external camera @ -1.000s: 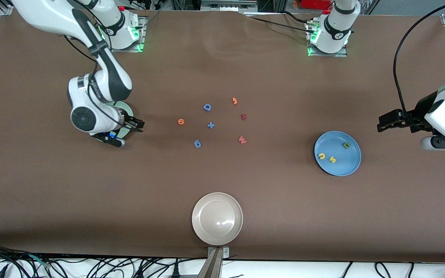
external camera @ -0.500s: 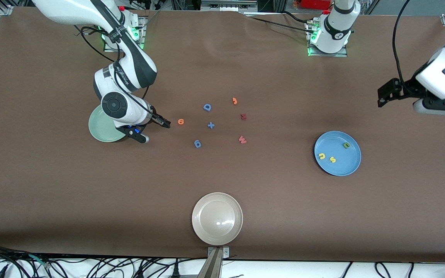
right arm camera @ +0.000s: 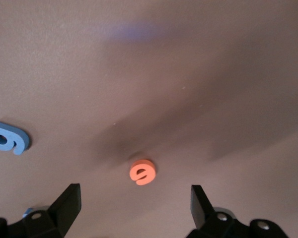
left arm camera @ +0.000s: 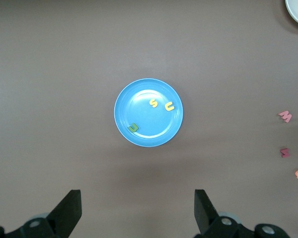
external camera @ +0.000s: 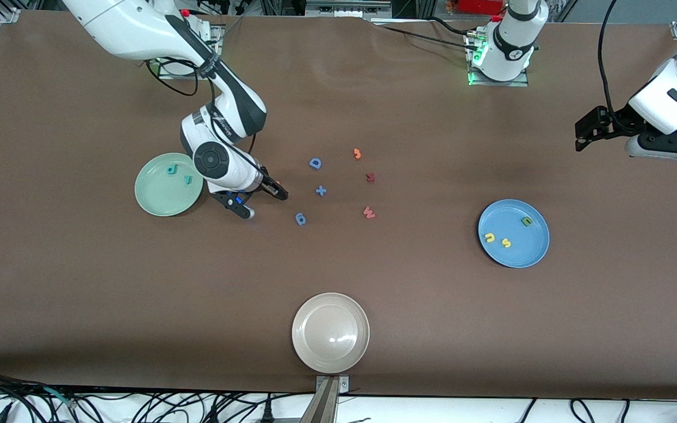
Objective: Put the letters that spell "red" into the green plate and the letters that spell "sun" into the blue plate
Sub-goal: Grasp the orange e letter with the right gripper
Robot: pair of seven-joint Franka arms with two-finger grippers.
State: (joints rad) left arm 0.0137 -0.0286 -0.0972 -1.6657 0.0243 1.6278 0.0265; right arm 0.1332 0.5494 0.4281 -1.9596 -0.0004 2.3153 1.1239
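Observation:
The green plate holds a teal "d" and a teal "r". My right gripper hangs open just beside that plate, low over the orange "e". In the right wrist view the "e" lies on the table just ahead of the gap of the right gripper; the hand covers it in the front view. The blue plate carries a yellow "u", a yellow "s" and an olive "n". My left gripper waits open, high at the left arm's end, looking down on the blue plate.
Loose letters lie mid-table: a blue "D", a blue plus, a blue curled piece, an orange hook, a dark red "M" and a red "W". A beige plate sits nearest the front camera.
My right arm swung from over the green plate toward the table's middle, uncovering the plate and its two teal letters. The left arm drew back from the blue plate.

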